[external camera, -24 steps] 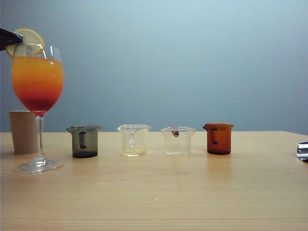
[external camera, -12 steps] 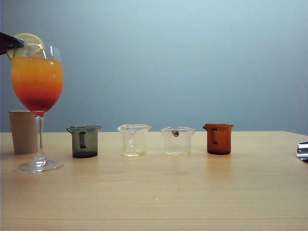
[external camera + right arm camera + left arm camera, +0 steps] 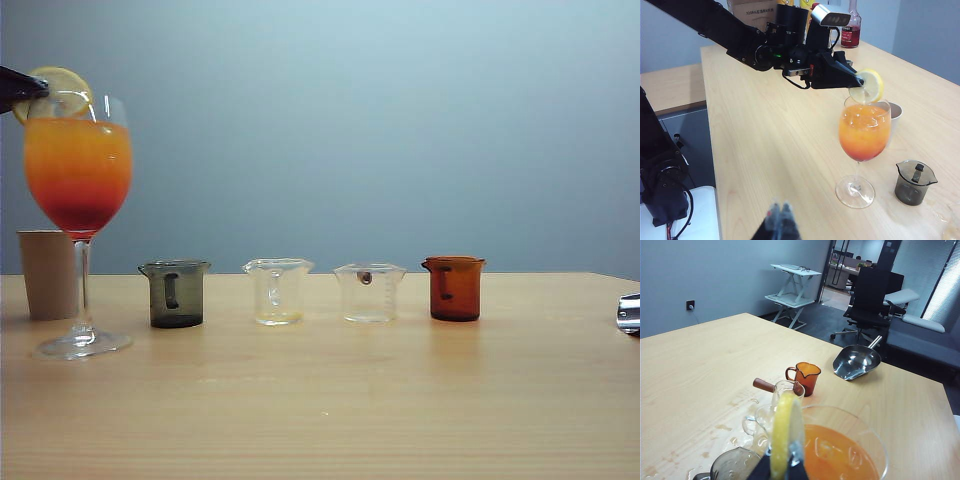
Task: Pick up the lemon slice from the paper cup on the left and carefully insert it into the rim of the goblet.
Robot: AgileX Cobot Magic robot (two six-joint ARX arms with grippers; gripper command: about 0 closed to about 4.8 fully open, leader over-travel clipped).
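The goblet [image 3: 78, 160] stands at the table's left, its drink orange above and red below. My left gripper [image 3: 38, 88] reaches in from the left edge, shut on the lemon slice [image 3: 62, 84]. The slice stands on edge over the far-left rim, its lower edge at the glass. In the left wrist view the yellow slice [image 3: 786, 432] sits between the dark fingertips [image 3: 799, 471] above the orange drink. The paper cup [image 3: 48, 273] stands behind the goblet's stem. My right gripper [image 3: 779, 215] hovers shut and empty over bare table, away from the goblet [image 3: 863, 135].
A row of small beakers runs right of the goblet: dark grey [image 3: 176, 293], two clear ones [image 3: 277, 290] [image 3: 369, 292], and amber [image 3: 454, 288]. A metal scoop [image 3: 855, 362] lies near the table's right end. Spilled drops wet the wood [image 3: 725, 432] by the beakers.
The left gripper and the lemon slice have sunk very slightly toward the goblet's rim. Nothing else has moved.
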